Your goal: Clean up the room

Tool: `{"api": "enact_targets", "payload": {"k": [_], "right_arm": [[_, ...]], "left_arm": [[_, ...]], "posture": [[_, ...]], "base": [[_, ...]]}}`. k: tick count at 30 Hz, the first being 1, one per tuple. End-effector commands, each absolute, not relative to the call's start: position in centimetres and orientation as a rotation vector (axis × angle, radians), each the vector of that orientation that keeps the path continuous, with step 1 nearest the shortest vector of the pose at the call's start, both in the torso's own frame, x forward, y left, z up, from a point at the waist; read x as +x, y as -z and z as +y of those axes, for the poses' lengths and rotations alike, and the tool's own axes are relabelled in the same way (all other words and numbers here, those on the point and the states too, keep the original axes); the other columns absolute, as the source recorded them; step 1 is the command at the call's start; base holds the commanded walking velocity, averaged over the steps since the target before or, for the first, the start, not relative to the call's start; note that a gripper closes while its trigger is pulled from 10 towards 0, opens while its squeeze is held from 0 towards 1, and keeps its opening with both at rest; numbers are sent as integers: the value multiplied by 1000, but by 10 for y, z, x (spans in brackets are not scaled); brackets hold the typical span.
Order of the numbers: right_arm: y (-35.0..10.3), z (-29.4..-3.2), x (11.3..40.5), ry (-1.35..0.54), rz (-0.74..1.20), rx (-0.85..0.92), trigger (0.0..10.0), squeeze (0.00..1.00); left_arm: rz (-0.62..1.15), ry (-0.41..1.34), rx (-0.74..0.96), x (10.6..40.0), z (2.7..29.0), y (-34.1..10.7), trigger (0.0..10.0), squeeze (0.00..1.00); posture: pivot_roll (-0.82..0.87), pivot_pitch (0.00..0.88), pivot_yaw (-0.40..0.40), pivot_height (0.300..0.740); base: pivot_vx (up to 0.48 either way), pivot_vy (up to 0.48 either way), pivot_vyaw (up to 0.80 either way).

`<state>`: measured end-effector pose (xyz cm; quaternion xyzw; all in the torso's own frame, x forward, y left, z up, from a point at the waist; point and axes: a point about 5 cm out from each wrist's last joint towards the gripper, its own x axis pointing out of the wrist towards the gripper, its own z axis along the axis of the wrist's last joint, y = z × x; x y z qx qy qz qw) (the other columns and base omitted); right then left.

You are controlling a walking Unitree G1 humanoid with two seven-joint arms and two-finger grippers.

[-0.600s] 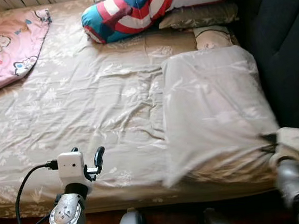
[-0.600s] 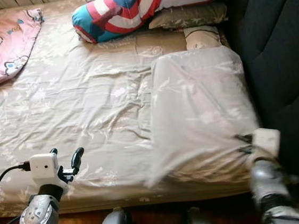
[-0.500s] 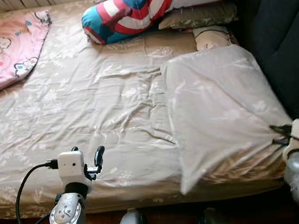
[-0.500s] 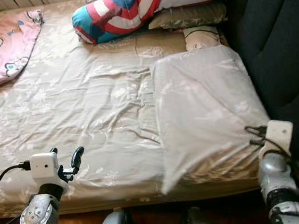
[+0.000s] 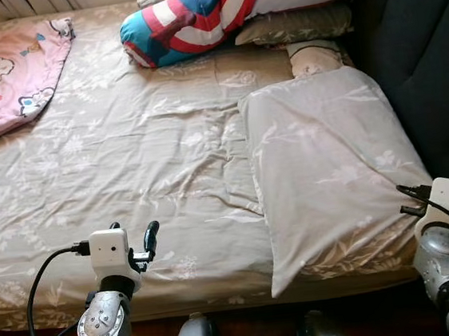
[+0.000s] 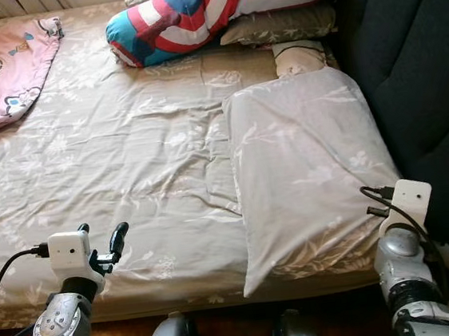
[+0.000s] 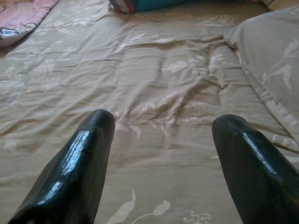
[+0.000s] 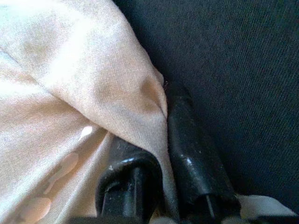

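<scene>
Item: beige pillow (image 5: 329,165), lower right of frame, on bed (image 5: 112,164). Right hand (image 8: 163,154) clamped on its corner; left hand (image 7: 159,154) apart, idle. Step: repositioning pillow. Next: likely keep adjusting it in place.

— Silver arms, rounded joints, screws ringed round the left wrist disc. White box-shaped camera housings at both wrists.

— Black cable looping from the left housing; thinner black leads into the right. Long glossy black fingers (image 7: 79,163), rounded at the tips.
</scene>
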<state>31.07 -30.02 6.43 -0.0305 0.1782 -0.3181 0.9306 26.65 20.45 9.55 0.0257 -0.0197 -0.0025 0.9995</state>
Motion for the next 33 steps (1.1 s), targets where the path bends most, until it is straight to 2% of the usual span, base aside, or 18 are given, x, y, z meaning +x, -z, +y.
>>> {"api": "enact_targets", "payload": {"k": [1, 18, 19, 20, 21, 24, 25, 30, 31, 32, 33], "right_arm": [[-52, -298, 303, 661, 411, -31, 10000, 0], [-34, -299, 287, 705, 487, 31, 10000, 0], [-34, -298, 288, 703, 486, 33, 10000, 235], [-35, -297, 288, 701, 483, 36, 10000, 796], [-35, -295, 290, 693, 474, 47, 10000, 1000], [-40, -290, 295, 667, 419, 64, 10000, 1000], [-44, -288, 298, 634, 387, 52, 10000, 0], [-54, -282, 305, 561, 303, 12, 10000, 0], [-61, -272, 312, 475, 233, -2, 10000, 0], [-61, -272, 312, 475, 233, -2, 10000, 0], [-67, -260, 318, 373, 172, -2, 10000, 0]], "left_arm": [[-13, 4, 64, 262, 207, -89, 10000, 0], [-11, 4, 60, 263, 205, -88, 10000, 0], [-11, 4, 60, 263, 206, -88, 10000, 0], [-11, 3, 61, 263, 206, -88, 10000, 0], [-12, 1, 62, 263, 206, -88, 10000, 0], [-12, -1, 62, 263, 206, -88, 10000, 0], [-11, -1, 61, 263, 206, -88, 10000, 0], [-9, -3, 60, 263, 206, -87, 10000, 0], [-7, -5, 57, 263, 206, -86, 10000, 0], [-7, -5, 57, 263, 206, -86, 10000, 0], [-4, -11, 49, 263, 205, -85, 10000, 0]], "posture": [[8, 166, 5, 662], [4, 164, 3, 662], [6, 164, 3, 662], [6, 164, 3, 662], [7, 163, 3, 662], [7, 163, 3, 662], [7, 163, 3, 662], [5, 163, 2, 662], [1, 163, 2, 662], [1, 163, 2, 662], [-2, 163, 0, 662]], "base": [[0, 0, 0], [0, 0, 0], [0, 0, 0], [0, 0, 0], [0, 0, 0], [0, 0, 0], [0, 0, 0], [0, 0, 0], [0, 0, 0], [0, 0, 0], [0, 0, 0]]}}
